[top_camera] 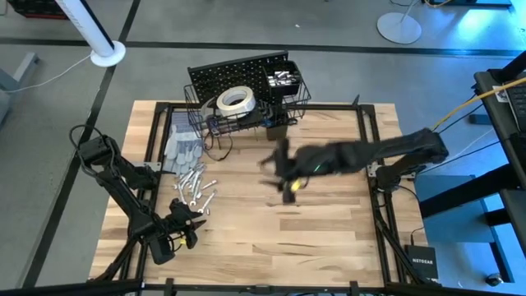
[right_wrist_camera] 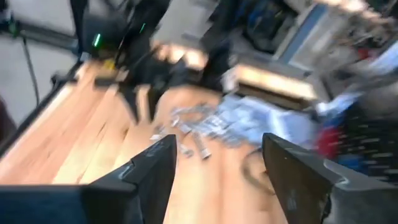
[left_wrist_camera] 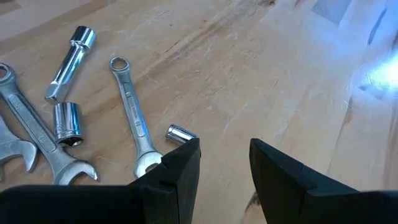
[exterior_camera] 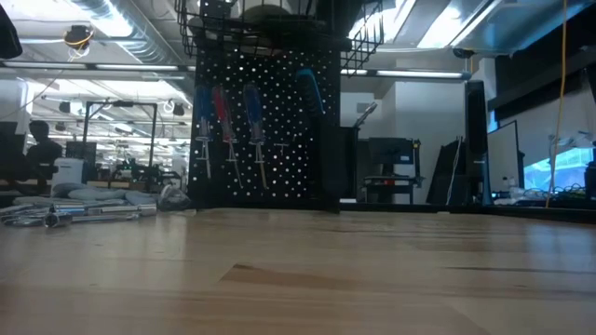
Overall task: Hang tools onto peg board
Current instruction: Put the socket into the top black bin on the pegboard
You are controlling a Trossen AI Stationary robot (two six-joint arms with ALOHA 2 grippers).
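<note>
On the wooden table (top_camera: 329,222), loose wrenches (top_camera: 193,191) are spread beside grey gloves (top_camera: 181,148); tape roll (top_camera: 234,100) is kept in the peg board (top_camera: 238,74) basket; screwdrivers (exterior_camera: 228,112) are hung there. Left gripper (left_wrist_camera: 224,165) is parted, empty, near the wrenches; right gripper (right_wrist_camera: 217,168) is partly open, empty, mid-table

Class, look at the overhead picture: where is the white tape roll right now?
In the high view, the white tape roll lies in the black wire basket on the peg board, at the table's far edge, above the grey gloves.
</note>
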